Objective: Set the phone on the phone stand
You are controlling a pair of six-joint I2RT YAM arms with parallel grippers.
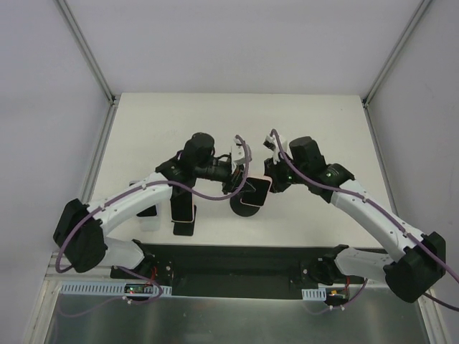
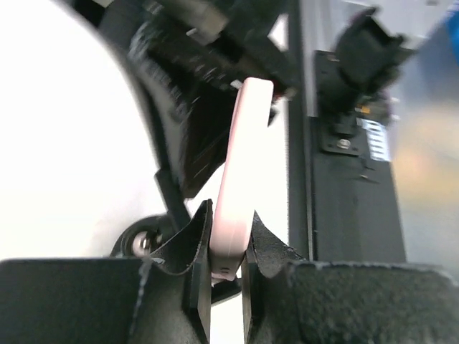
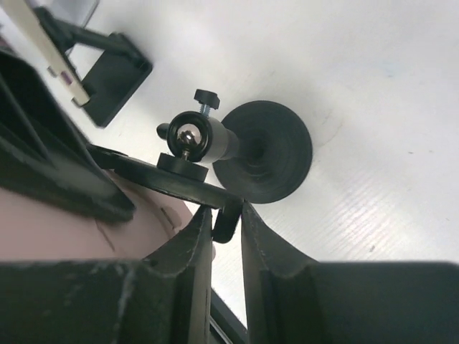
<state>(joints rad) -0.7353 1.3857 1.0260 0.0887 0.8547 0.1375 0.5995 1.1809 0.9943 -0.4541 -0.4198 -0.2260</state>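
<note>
The phone [image 1: 256, 188] has a pink case and sits mid-table, tilted over the black phone stand's round base [image 1: 246, 209]. My left gripper [image 1: 240, 183] is shut on the phone's edge; in the left wrist view the pink phone [image 2: 242, 143] is pinched between the jaws of the gripper [image 2: 229, 218]. My right gripper [image 1: 271, 183] is shut on the lower lip of the stand's cradle [image 3: 228, 218]. The right wrist view shows the stand's base [image 3: 276, 154], its ball joint [image 3: 188, 136] and the pink phone [image 3: 64, 229] lying against the cradle plate.
A second black holder with a pale slab [image 1: 184, 216] and a small black block [image 1: 148, 210] stand left of centre near the left arm; the holder also shows in the right wrist view [image 3: 115, 75]. A black mounting plate [image 1: 237, 261] runs along the near edge.
</note>
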